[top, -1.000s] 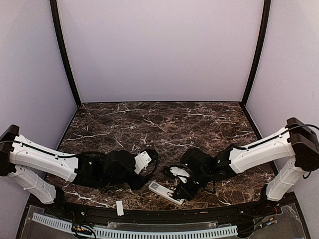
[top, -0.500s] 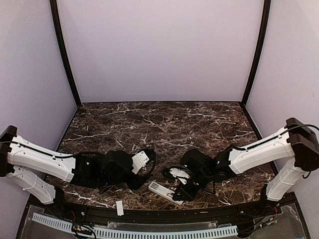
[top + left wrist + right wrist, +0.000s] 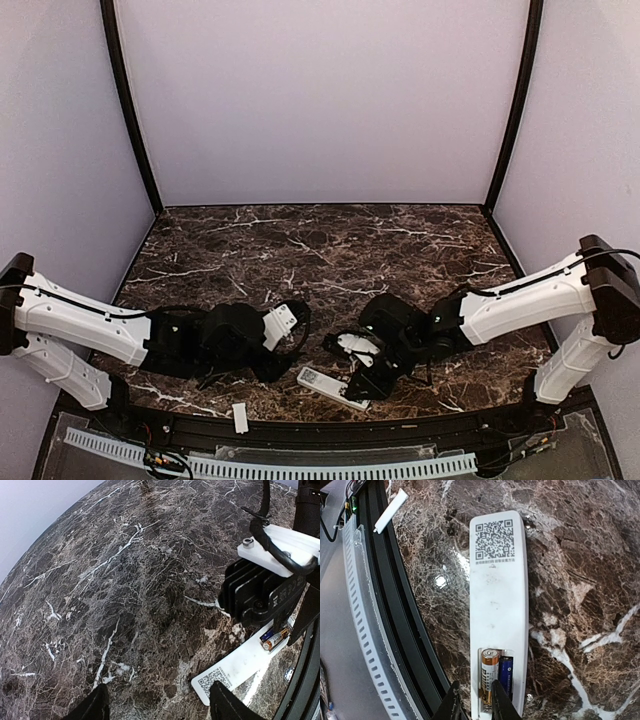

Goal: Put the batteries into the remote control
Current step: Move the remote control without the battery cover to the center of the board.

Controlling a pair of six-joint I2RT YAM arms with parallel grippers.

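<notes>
The remote control (image 3: 499,595) lies face down on the marble near the front edge, QR label up, its battery bay uncovered. Two batteries sit side by side in the bay: a gold-and-white one (image 3: 489,680) and a blue one (image 3: 506,682). My right gripper (image 3: 475,692) hovers over the bay end, its jaws slightly open astride the gold battery's lower end. In the top view the gripper (image 3: 362,388) covers that end of the remote (image 3: 322,380). My left gripper (image 3: 160,710) stands open over bare marble, left of the remote's label end (image 3: 235,667). The batteries (image 3: 274,639) show there too.
A short white flat strip (image 3: 240,417) lies on the black front rail, also seen as the strip (image 3: 390,511) in the right wrist view. The rail and a slotted white cable duct (image 3: 270,465) run along the table's near edge. Purple walls enclose the marble top (image 3: 320,250).
The right gripper's jaws have parted a little over the gold battery, and that arm has barely moved. The left arm has drawn back slightly to the left.
</notes>
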